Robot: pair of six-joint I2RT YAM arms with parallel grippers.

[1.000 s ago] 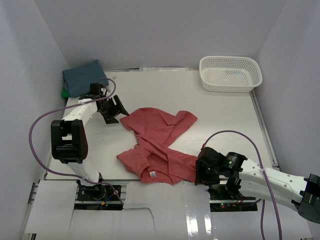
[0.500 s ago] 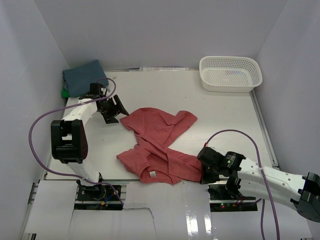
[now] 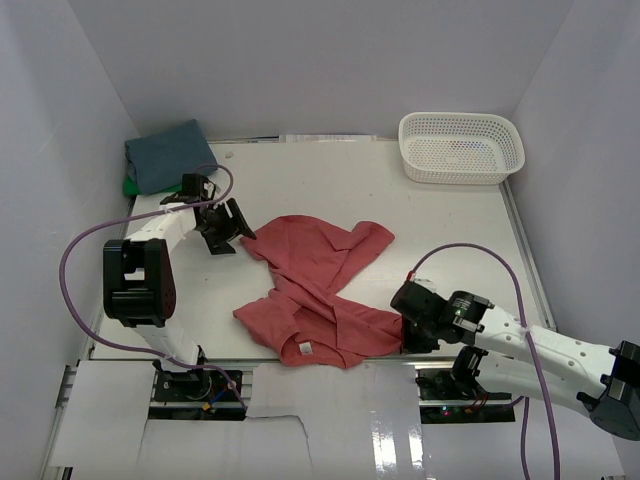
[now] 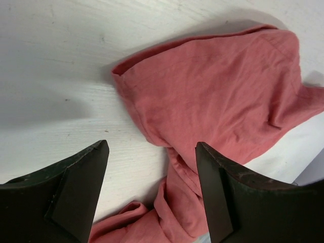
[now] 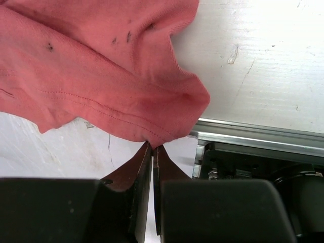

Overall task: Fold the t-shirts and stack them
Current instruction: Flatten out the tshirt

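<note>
I count one coral-red shirt (image 3: 320,290) nearer than the basket (image 3: 461,147) and to its left, one slate-blue shirt (image 3: 165,155) and one green shirt (image 3: 129,185) far to its left, one basket, one table (image 3: 420,220), and two hands, the left hand (image 3: 235,228) and the right hand (image 3: 401,335).

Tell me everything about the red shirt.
The red shirt is soft coral knit cloth with stitched hems and a small white label near its front edge. It lies crumpled and unfolded on the white table. The right claw is shut on its near-right hem; the open left claw hangs over its far-left corner.
</note>
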